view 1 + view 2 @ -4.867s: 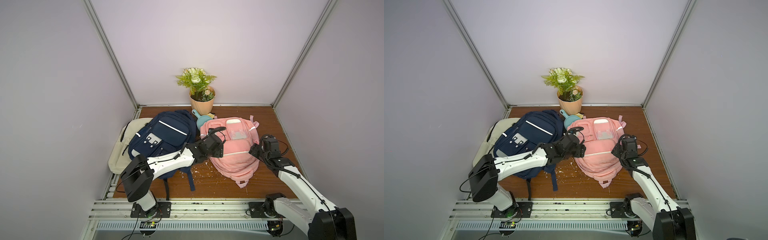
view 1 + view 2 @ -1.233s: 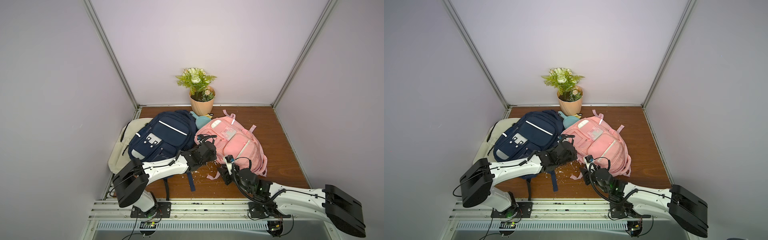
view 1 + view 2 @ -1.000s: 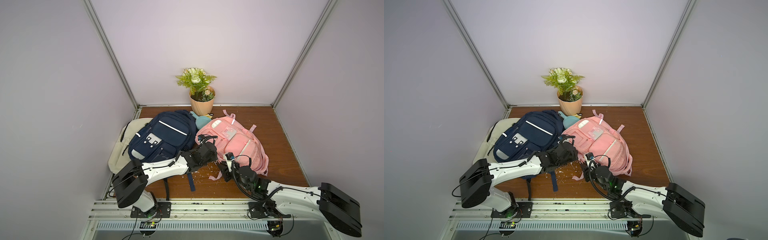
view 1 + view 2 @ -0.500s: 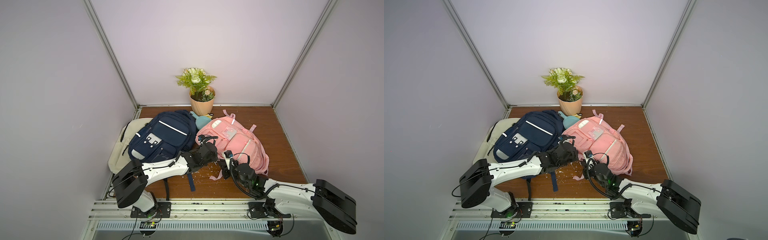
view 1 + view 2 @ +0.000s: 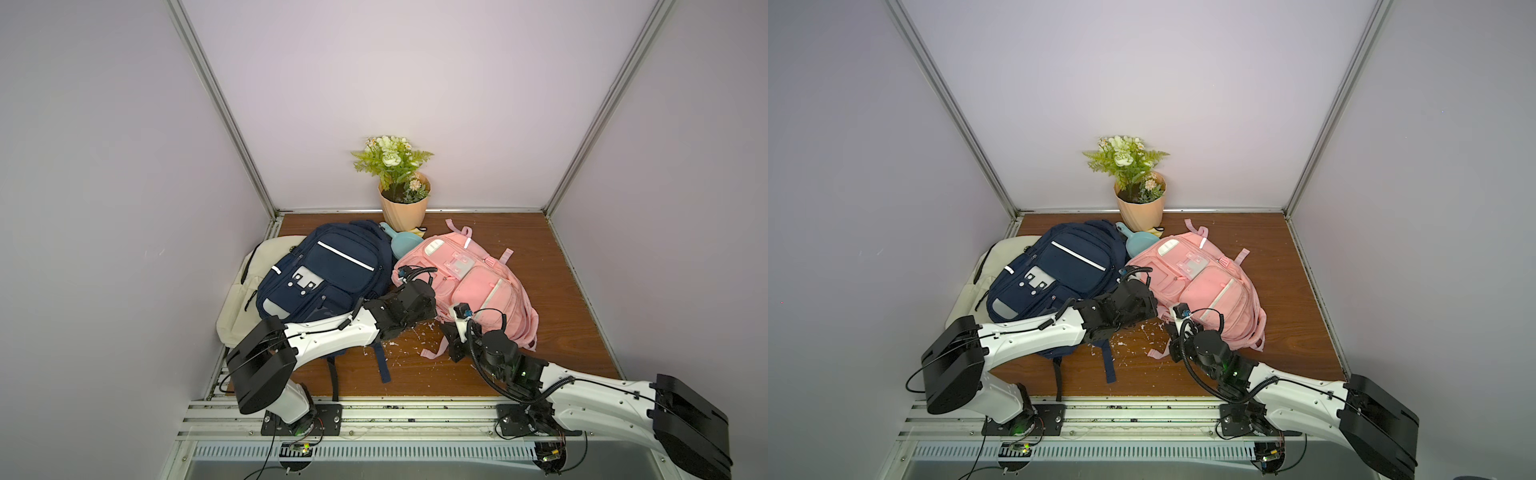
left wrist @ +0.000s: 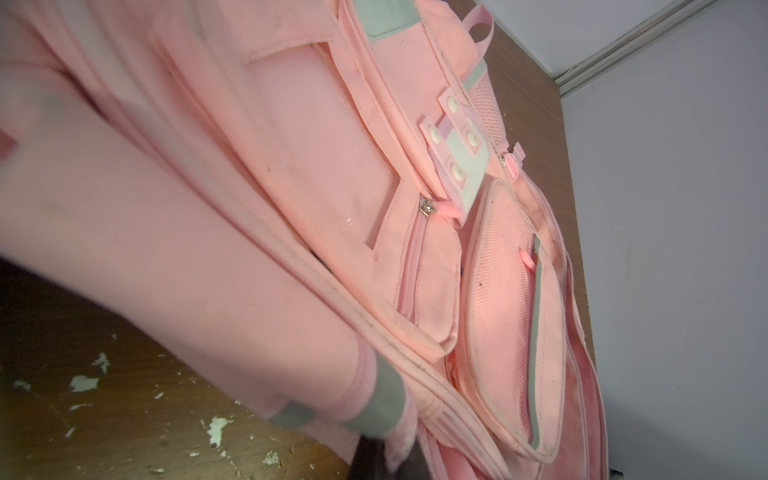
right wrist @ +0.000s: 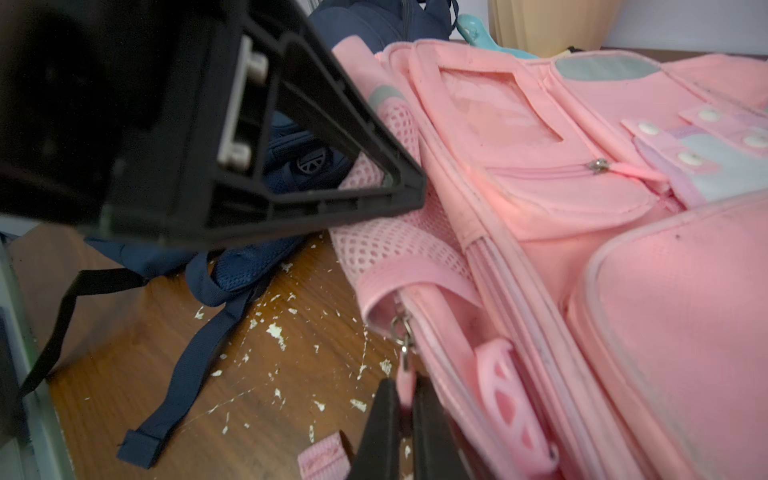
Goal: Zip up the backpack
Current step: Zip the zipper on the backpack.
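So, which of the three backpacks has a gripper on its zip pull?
The pink backpack: the right gripper pinches its zip pull. The navy backpack and cream bag have none.

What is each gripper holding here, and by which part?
The right gripper pinches the pink backpack by its zipper pull. The left gripper seems clamped on the backpack's side fabric near the mesh pocket.

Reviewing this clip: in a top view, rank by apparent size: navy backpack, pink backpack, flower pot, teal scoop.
1. navy backpack and pink backpack: look alike, both partly covered; unranked.
2. flower pot.
3. teal scoop, partly hidden.
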Controlling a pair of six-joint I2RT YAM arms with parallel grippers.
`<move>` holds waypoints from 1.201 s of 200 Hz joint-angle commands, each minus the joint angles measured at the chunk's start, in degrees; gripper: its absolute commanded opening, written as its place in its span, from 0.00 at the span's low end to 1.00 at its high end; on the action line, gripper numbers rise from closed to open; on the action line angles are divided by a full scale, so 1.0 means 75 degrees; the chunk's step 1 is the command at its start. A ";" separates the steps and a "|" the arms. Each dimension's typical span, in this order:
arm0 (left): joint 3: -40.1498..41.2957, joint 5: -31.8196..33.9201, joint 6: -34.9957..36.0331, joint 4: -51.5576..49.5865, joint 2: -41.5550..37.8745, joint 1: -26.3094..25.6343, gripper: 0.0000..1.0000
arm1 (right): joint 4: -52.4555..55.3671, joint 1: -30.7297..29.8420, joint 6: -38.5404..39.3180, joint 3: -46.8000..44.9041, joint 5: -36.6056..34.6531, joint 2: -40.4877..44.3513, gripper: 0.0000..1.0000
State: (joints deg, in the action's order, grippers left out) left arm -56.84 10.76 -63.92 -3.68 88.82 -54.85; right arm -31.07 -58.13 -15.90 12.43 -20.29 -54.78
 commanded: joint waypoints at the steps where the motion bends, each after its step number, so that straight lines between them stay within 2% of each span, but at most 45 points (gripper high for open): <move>1: -0.0435 0.0409 0.0401 -0.0115 0.0165 0.0310 0.00 | 0.0905 -0.0126 -0.0795 0.0393 0.0046 0.0191 0.00; 38: -0.0898 0.0847 0.0863 -0.0376 0.0454 0.0437 0.00 | 0.2755 -0.0320 -0.1784 0.1000 -0.0031 0.0342 0.00; 79: -0.0983 0.0410 0.1263 -0.0213 0.0664 0.1094 0.00 | 0.4222 -0.0324 -0.2598 0.0866 -0.0343 0.1087 0.00; 119: -0.1291 0.0593 0.1654 -0.0374 0.0858 0.1427 0.00 | 0.4575 -0.0324 -0.3149 0.0338 -0.0562 0.1463 0.00; 136: -0.1265 0.0276 0.1750 -0.0282 0.0935 0.1408 0.00 | 0.4251 -0.0324 -0.3059 0.0382 -0.0309 0.1404 0.00; 150: -0.1118 0.0125 0.1664 -0.0218 0.0880 0.1287 0.08 | 0.4012 -0.0324 -0.2991 0.0564 -0.0139 0.1224 0.00; 191: -0.0230 0.0137 0.1131 -0.0079 0.0195 0.0550 0.43 | 0.3383 -0.0324 -0.2909 0.1023 0.0113 0.0612 0.00; 216: 0.0608 -0.0423 0.0516 0.0602 -0.0123 0.0284 0.52 | 0.3171 -0.0323 -0.2829 0.1109 0.0194 0.0404 0.00; 240: 0.0958 -0.0810 0.0227 0.1150 -0.0038 0.0102 0.56 | 0.3017 -0.0335 -0.2756 0.1146 0.0255 0.0311 0.00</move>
State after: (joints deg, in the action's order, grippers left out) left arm -51.83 7.75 -57.91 -0.95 88.40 -52.84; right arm -4.23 -60.31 -36.86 18.11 -19.29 -52.07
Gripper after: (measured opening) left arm 0.552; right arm 0.082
